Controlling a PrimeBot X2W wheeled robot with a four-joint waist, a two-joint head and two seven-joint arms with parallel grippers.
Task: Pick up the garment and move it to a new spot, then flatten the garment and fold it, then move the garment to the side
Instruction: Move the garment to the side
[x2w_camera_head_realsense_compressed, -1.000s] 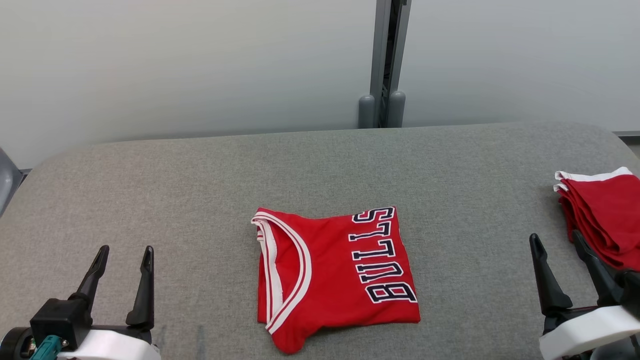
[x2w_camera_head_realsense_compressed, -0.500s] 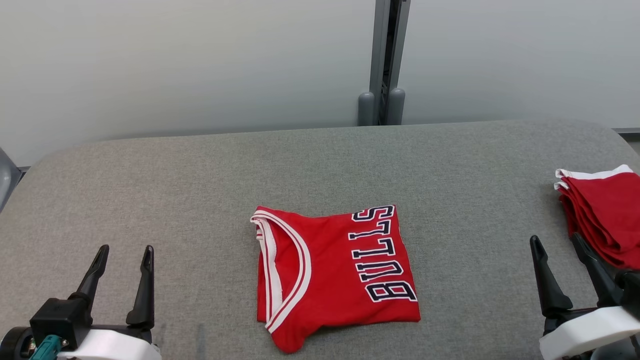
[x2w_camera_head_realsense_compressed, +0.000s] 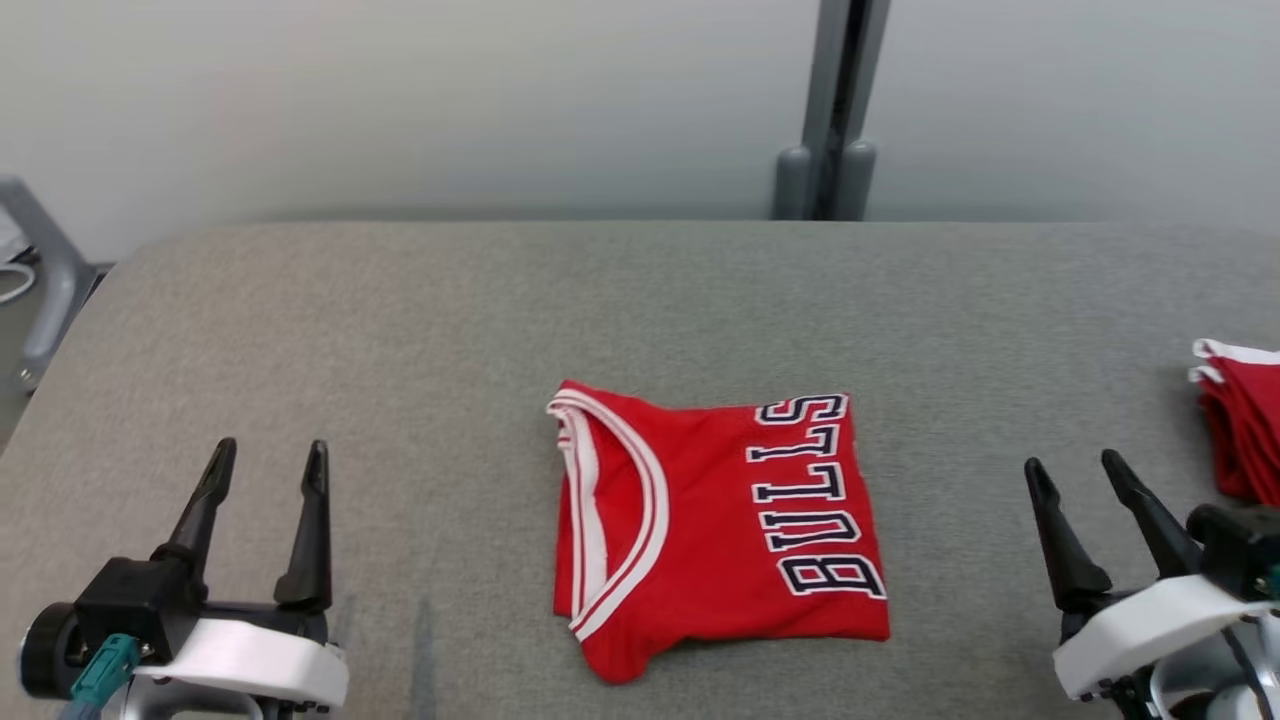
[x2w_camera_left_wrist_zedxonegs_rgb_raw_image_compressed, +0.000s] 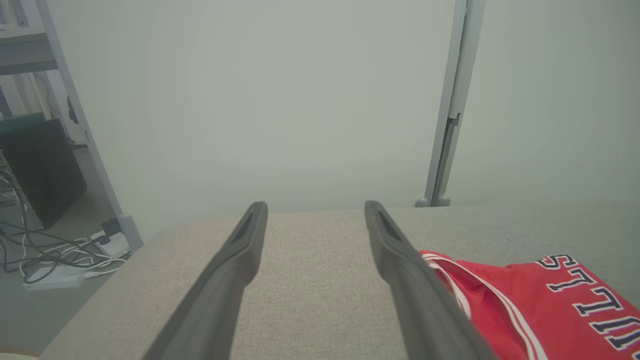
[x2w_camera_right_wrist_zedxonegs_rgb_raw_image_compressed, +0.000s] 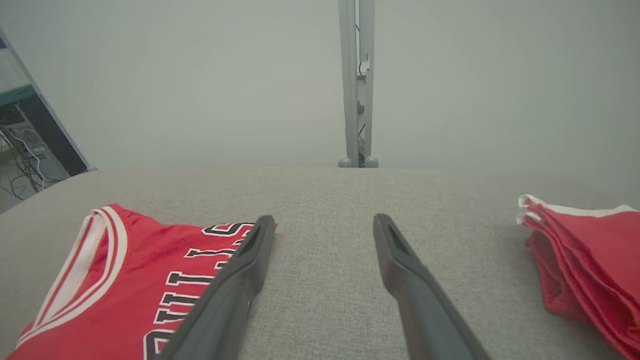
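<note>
A folded red jersey, the garment (x2w_camera_head_realsense_compressed: 715, 525), lies flat in the middle of the grey table (x2w_camera_head_realsense_compressed: 450, 320), white-trimmed neckline to the left and dark "BULLS" lettering on the right. It also appears in the left wrist view as the garment (x2w_camera_left_wrist_zedxonegs_rgb_raw_image_compressed: 525, 305) at lower right and in the right wrist view as the garment (x2w_camera_right_wrist_zedxonegs_rgb_raw_image_compressed: 125, 280) at lower left. My left gripper (x2w_camera_head_realsense_compressed: 268, 455) hovers open well to its left, nothing between the fingers. My right gripper (x2w_camera_head_realsense_compressed: 1075, 468) stands open to its right, empty as well.
A stack of folded red garments (x2w_camera_head_realsense_compressed: 1240, 420) lies at the table's right edge, close to my right gripper, and shows as the stack (x2w_camera_right_wrist_zedxonegs_rgb_raw_image_compressed: 585, 270) in the right wrist view. A grey post (x2w_camera_head_realsense_compressed: 835, 110) rises behind the table. Cables and a power strip (x2w_camera_left_wrist_zedxonegs_rgb_raw_image_compressed: 55, 275) lie on the floor to the left.
The whole head view has shifted, so the camera turned left; jersey and stack sit further right in frame. Both grippers stay open and empty, appearing slightly higher in the picture.
</note>
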